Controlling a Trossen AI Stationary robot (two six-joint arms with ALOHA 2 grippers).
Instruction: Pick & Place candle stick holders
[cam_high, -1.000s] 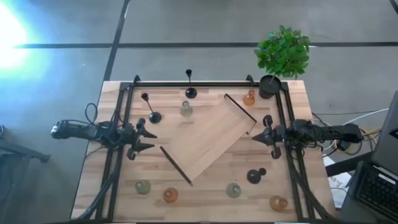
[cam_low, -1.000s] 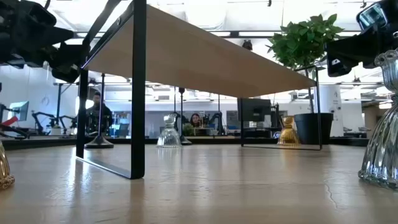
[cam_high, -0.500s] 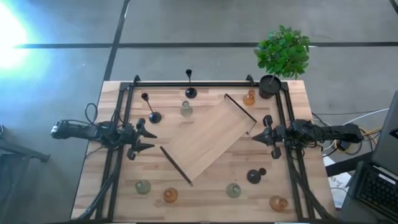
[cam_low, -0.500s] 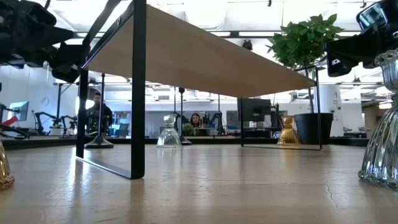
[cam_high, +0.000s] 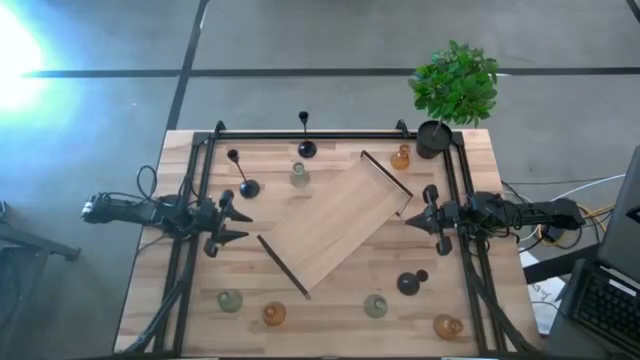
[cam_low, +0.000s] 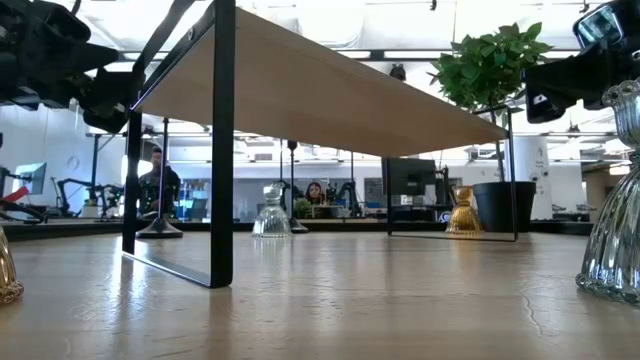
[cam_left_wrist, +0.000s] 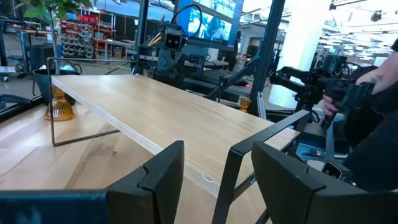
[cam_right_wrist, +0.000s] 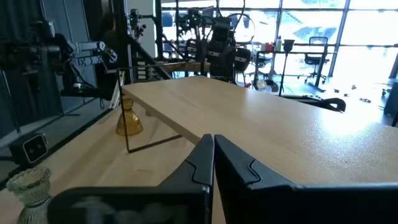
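Candle stick holders stand scattered on their bases around a wooden stand (cam_high: 330, 225). Black ones are at the far side (cam_high: 307, 148), far left (cam_high: 248, 187) and near right (cam_high: 408, 283). Glass ones include a pale one (cam_high: 299, 175) and an amber one (cam_high: 401, 157) at the far side, and several along the near edge (cam_high: 274, 314). My left gripper (cam_high: 244, 224) hovers open at the table's left, level, pointing at the stand (cam_left_wrist: 174, 118). My right gripper (cam_high: 410, 220) hovers shut at the right, also facing the stand (cam_right_wrist: 261, 130). Neither touches anything.
A potted green plant (cam_high: 455, 85) stands at the far right corner. A black frame (cam_high: 310, 134) runs around the table. The stand rests on thin black wire legs (cam_low: 222, 150). People and equipment show in the room beyond the table (cam_low: 158, 185).
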